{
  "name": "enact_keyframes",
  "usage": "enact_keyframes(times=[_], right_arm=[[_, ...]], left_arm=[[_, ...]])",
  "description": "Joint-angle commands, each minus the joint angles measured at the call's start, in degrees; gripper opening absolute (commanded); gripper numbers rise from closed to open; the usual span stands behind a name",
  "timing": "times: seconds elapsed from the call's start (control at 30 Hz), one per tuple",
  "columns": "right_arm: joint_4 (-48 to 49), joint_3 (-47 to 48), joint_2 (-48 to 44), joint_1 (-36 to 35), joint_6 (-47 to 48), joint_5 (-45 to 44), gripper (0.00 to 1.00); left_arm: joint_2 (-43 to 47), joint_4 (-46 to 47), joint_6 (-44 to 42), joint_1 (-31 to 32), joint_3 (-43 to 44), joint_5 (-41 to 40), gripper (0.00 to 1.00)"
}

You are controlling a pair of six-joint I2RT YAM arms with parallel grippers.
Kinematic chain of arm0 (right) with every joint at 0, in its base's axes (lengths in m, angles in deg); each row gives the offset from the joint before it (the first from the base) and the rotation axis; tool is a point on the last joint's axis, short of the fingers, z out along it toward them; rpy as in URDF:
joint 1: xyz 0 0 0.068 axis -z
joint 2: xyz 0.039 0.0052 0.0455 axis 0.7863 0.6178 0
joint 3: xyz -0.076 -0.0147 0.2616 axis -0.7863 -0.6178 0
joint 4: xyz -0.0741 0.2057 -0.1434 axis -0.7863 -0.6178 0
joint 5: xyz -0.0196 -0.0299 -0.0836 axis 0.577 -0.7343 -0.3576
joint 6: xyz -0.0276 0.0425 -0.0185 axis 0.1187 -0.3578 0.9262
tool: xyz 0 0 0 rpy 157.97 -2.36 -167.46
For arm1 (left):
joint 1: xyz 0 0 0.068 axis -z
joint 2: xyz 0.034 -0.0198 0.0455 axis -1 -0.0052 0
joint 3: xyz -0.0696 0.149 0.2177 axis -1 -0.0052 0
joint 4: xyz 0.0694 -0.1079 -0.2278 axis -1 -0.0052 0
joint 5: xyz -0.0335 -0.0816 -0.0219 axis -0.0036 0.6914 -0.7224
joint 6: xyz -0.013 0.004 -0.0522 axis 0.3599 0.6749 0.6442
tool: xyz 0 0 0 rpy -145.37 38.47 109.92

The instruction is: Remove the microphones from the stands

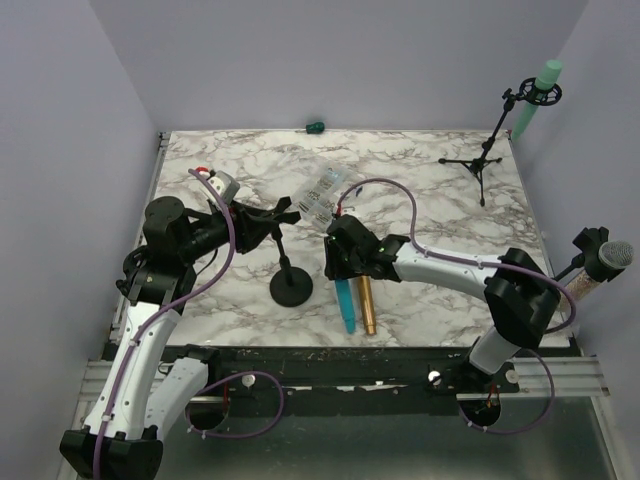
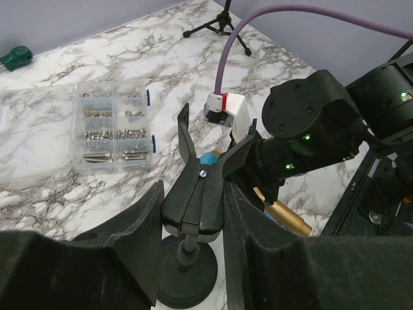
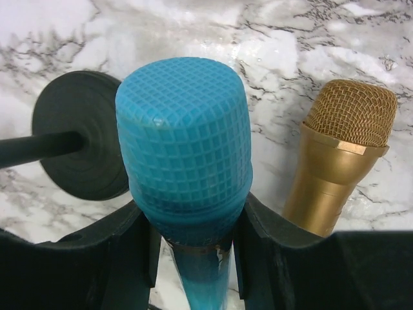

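The right gripper (image 3: 193, 213) is closed tight on the blue microphone (image 3: 184, 142), which is out of the stand (image 2: 187, 278) and low beside the gold microphone (image 3: 342, 155). Farther off, the left gripper (image 2: 192, 194) hugs the empty clip (image 2: 193, 216), probably so the stand does not tip.

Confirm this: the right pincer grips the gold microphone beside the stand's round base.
Not right. The right pincer grips the blue microphone, beside the stand's round base; the gold microphone lies free next to it. The right wrist view shows it.
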Motion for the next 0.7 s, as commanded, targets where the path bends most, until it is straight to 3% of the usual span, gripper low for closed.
enact_keyframes(times=[0.0,0.17,0.3,0.5,0.67], right_arm=[[-0.5,0.2,3.9,0.3,-4.7,-5.1,0.01],[-0.4,1.4,7.1,0.5,-6.8,-5.7,0.01],[0.8,1.4,8.7,0.5,-7.7,-6.4,0.11],[2.9,1.6,9.7,0.5,-8.4,-7.1,0.15],[3.3,2.4,10.5,0.5,-8.1,-8.2,0.25]], left_arm=[[1.3,3.1,1.2,0.4,-0.2,-0.5,0.1],[1.4,3.3,1.6,0.4,-0.4,-0.1,0.1],[1.4,3.5,1.8,0.4,-0.4,0.0,0.11],[1.3,3.6,2.1,0.5,-0.4,0.3,0.12],[1.2,3.8,2.2,0.4,-0.5,0.5,0.12]])
